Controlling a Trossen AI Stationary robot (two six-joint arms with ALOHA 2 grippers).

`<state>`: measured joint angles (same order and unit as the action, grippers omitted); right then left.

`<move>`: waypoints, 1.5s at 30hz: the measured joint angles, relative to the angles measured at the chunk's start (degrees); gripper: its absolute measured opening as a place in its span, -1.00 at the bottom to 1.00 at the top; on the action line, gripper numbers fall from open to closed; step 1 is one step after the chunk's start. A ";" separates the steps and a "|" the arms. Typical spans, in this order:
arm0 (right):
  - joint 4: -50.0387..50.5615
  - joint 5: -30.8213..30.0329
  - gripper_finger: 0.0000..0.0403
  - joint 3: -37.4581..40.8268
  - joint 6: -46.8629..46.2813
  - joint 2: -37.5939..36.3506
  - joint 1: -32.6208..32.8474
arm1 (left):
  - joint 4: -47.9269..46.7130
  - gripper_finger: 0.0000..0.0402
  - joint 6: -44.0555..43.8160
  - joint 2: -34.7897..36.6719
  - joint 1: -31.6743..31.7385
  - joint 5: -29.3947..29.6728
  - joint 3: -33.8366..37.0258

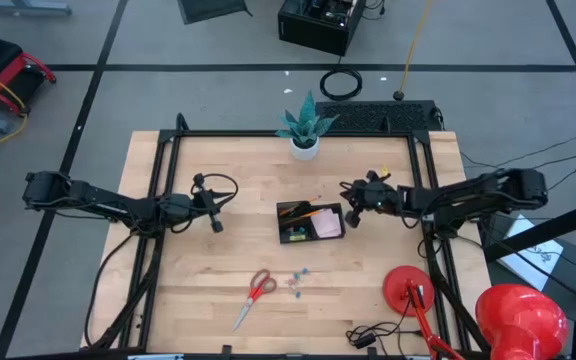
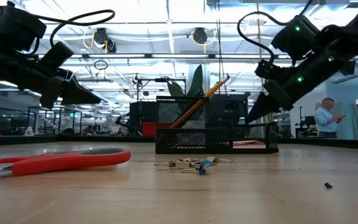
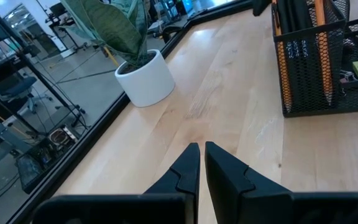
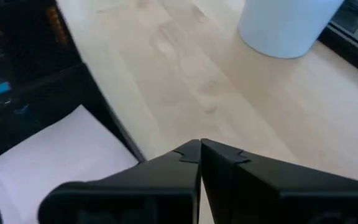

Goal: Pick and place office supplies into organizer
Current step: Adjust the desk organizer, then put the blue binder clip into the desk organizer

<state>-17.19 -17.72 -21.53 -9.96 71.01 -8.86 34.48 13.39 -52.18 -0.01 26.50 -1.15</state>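
- The left tool (image 1: 215, 224) hangs over bare worktop (image 1: 218, 280) well to the left of the organizer (image 1: 310, 222), its fingers together and holding nothing.
- The red-handled scissors (image 1: 255, 296) lie flat on the worktop on the near side of the organizer and a little to its left; they look like the next pick, and the left arm is the closer one.
- To do that well, I judge the left tool should spread its fingers before it comes down, then close across the handles or the pivot, not the thin blades.
- The small clips (image 1: 297, 280) lie just right of the scissors; approaching from the handle side should avoid scattering them.
- The organizer already holds a black pen (image 1: 290, 211), an orange pencil (image 1: 308, 213) and the pink sticky-note pad (image 1: 328, 224).
- The right tool (image 1: 352, 219) sits just right of the organizer, fingers together and empty; it seems best parked there, clear of the drop.
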 joint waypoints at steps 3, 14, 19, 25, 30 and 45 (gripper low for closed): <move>-4.64 1.60 -1.00 1.96 0.02 1.54 -0.03 | 0.00 -0.85 0.02 0.00 0.00 0.00 0.00; -8.85 1.71 -1.00 2.79 0.97 4.96 -0.04 | 0.02 -0.85 0.04 0.02 0.00 0.04 0.00; -10.13 4.79 -1.00 2.79 1.64 6.47 -0.02 | 0.01 -0.85 0.09 0.00 0.00 0.04 0.00; -9.43 6.51 -1.00 2.79 1.14 7.64 -0.04 | 0.02 -0.85 0.25 0.00 0.00 0.04 0.00; -9.55 10.65 -1.00 2.79 1.51 7.65 -0.03 | 0.02 -0.85 0.42 0.01 0.00 0.05 0.00; -10.07 1.48 -1.00 2.76 3.45 6.51 2.53 | 0.00 -0.85 0.37 0.01 0.00 0.07 0.00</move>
<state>-27.26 -16.23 -18.77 -6.51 77.51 -6.33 34.48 13.76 -52.18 -0.01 26.57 -1.15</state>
